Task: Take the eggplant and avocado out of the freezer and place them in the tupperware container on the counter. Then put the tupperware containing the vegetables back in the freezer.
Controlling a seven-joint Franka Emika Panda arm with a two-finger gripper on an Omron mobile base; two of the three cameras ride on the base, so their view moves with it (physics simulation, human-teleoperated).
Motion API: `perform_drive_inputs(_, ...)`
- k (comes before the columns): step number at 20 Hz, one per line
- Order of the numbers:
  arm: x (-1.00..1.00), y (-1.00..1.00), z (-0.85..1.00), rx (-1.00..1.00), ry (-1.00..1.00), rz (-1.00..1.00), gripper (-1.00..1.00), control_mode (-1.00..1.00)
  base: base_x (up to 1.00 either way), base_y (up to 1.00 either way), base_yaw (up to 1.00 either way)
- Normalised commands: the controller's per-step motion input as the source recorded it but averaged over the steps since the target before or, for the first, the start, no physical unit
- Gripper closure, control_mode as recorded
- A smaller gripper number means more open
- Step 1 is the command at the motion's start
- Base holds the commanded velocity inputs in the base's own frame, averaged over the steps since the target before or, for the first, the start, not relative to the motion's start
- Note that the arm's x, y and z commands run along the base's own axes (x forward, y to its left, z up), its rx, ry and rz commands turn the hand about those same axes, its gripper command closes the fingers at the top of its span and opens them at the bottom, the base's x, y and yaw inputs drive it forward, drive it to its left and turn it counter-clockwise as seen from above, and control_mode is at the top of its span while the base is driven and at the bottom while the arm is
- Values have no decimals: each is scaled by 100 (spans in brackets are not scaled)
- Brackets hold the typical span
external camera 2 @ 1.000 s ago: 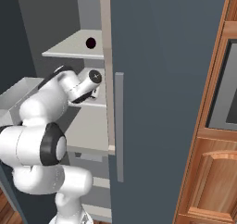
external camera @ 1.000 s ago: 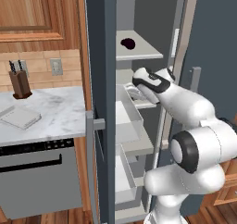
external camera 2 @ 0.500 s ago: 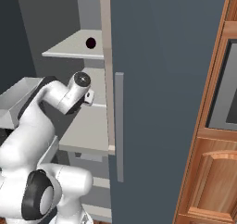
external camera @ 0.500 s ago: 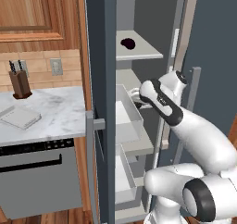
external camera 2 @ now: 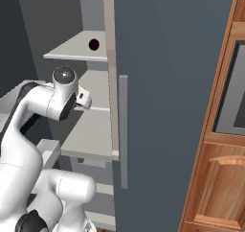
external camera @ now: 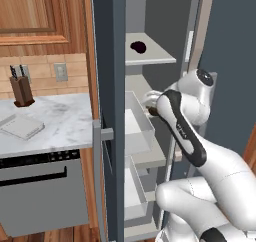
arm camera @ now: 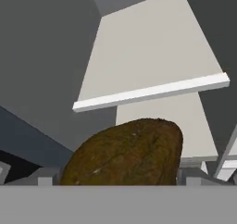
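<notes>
Your jaws stand wide with the avocado (arm camera: 124, 152) right between them, in front of the freezer's middle shelf; whether they touch it you cannot tell. The eggplant (external camera: 138, 47) lies on the shelf above. The tupperware (external camera: 21, 127) sits on the desk (external camera: 60, 121), near the knife block (external camera: 20, 88).

Left base view: from behind the arm's left, facing forward and down, taking in the table (external camera: 55, 123) and the open freezer (external camera: 112, 86). Right base view: from behind the right, closer to the freezer door. Shared: the shelf with the eggplant (external camera: 138, 47). Hand view: very near, looking along the claw at the avocado (arm camera: 125, 153)
</notes>
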Motion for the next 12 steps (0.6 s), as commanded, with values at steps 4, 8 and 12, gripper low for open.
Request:
perform_drive_inputs(4, -39, -30, 45, -21, 15, -8, 100, -100, 0, 0, 0)
perform_drive_inputs(8, -48, -31, 12, -33, 9, -8, 100, -100, 0, 0, 0)
perform_drive_inputs(12, -40, -22, 31, -22, 10, -2, 100, -100, 0, 0, 0)
